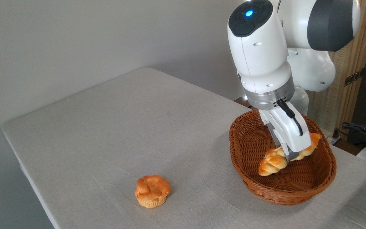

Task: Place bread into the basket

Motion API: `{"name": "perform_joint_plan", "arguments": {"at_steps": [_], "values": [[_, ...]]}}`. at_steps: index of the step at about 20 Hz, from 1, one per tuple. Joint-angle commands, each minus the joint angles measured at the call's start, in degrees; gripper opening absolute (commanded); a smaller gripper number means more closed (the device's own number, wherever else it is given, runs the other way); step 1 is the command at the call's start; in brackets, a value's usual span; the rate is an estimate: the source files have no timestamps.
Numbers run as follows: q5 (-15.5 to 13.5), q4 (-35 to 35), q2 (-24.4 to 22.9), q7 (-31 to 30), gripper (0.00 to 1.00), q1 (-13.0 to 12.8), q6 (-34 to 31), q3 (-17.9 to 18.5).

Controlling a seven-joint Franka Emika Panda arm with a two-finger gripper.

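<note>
Over the basket (326, 178) at the right side of the tabletop (132, 127), the end effector (290, 156) points down with its fingers clamped on the bread (272, 163). Grip is roughly at the loaf's middle, so the white end effector body covers that section. Both ends stick out: lower left end with the plaited golden top facing the camera, upper right end (315, 140) showing near the far rim.

Loaf is tilted, left end lower, right end higher. It sits inside the basket's outline, below rim level on the near side. Can't tell whether the lower end touches the woven floor or hangs just above it.

Basket is oval, reddish-brown wicker, low flared sides, otherwise holding only the loaf. It stands on the grey cloth near the tabletop's right edge.

Round knotted bun (152, 191) sits on the cloth near the front edge, well apart from the basket, to its left.

Arm's wrist housing is above the basket, blue light (249, 13) lit on top. Wooden-framed panel (351, 63) and cables (361, 130) behind, at right.
</note>
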Motion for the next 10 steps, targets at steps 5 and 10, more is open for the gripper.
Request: {"name": "perform_joint_plan", "arguments": {"at_steps": [5,10], "values": [[-3.6,2.0,-0.3,-0.7,1.00,-0.9,-0.3,0.4],[-5.2,11.3,0.5,-2.6,1.00,-3.1,-4.0,-2.8]]}}
